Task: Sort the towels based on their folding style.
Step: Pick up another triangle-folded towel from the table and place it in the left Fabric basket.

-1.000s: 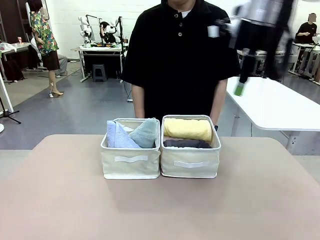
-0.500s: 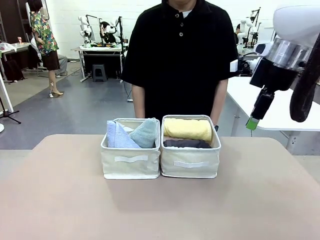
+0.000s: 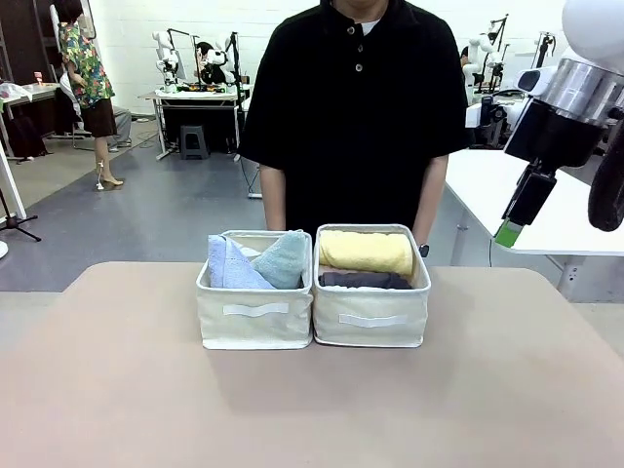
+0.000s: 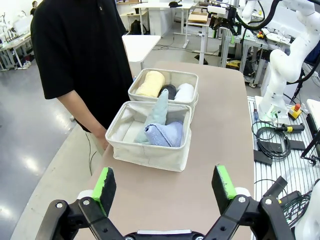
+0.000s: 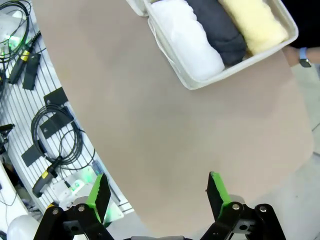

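Observation:
Two folded towels, lavender-blue (image 3: 226, 265) and pale teal (image 3: 285, 258), stand as wedges in the left beige bin (image 3: 255, 327). The right bin (image 3: 370, 327) holds rolled towels: yellow (image 3: 366, 251) at the back, dark grey (image 3: 366, 280) in front of it, and a white roll (image 5: 187, 37) beside the grey one (image 5: 220, 25). My right gripper (image 3: 509, 232) hangs high off the table's far right corner, and in its wrist view it (image 5: 158, 191) is open and empty. My left gripper (image 4: 164, 182) is open and empty above the table's left end, well short of the wedge bin (image 4: 150, 152).
A person in a black shirt (image 3: 356, 107) stands right behind the bins with both arms down. One wrist with a blue band (image 5: 303, 56) is near the roll bin's corner. Bare tabletop (image 3: 312, 409) lies in front of and beside the bins. Cables (image 5: 55, 135) lie on the slatted metal bench past the table's edge.
My right arm has swung from above the person's shoulder out to the right and lower, away from the bins. The towels and bins have not moved.

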You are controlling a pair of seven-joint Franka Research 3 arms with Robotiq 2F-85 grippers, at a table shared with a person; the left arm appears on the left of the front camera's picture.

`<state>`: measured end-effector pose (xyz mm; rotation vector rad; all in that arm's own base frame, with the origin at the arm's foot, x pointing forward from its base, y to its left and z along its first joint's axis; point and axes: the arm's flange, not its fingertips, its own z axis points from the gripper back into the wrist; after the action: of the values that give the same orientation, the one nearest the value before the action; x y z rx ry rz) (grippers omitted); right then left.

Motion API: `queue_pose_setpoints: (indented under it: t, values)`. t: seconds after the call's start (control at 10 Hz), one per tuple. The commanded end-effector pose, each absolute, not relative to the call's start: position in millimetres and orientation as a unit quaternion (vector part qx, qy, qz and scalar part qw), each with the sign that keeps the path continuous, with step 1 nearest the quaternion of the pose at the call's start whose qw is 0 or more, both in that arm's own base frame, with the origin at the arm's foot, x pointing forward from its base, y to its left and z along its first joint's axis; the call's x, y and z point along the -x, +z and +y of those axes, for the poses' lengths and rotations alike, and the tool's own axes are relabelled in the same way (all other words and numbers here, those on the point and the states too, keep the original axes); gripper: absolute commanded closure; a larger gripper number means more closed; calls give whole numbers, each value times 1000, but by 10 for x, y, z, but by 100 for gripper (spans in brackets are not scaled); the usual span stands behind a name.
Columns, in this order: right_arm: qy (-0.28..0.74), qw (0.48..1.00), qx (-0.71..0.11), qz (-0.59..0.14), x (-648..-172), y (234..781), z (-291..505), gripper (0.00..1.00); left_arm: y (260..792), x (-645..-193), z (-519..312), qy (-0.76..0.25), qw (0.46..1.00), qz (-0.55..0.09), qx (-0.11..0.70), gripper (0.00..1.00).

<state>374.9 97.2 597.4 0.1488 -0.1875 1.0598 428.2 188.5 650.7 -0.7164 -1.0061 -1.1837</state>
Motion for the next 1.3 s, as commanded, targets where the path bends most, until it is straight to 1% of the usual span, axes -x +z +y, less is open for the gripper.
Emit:
queue_pose_setpoints:
  t: [0.0,0.1,0.2,0.3,0.5,0.7,0.9,1.2]
  values:
    - [504,856,-70,-89,-3753,5973,969,0,6514,-4263,1869,-520,657,-447,313,0]
    - [542,818,-123,-147,-3763,6342,608,0,6514,-4263,1869,-520,657,-447,313,0]
    - [576,780,-168,-179,-3740,6556,180,0,6514,-4263,1869,-520,657,-447,313,0]
    - [579,758,-190,-234,-3731,6673,-285,0,6514,-4263,1869,-520,657,-447,313,0]
    - [588,685,-283,-325,-3681,6639,-980,0,6514,-4263,1869,-520,657,-447,313,0]
    - [550,660,-356,-367,-3677,6312,-1507,0,6514,-4263,1869,-520,657,-447,313,0]
    - [535,653,-356,-401,-3546,6095,-1961,0,6514,-4263,1869,-520,657,-447,313,0]
    - [518,645,-332,-453,-3249,6183,-2445,0,6514,-4263,1869,-520,657,-447,313,0]
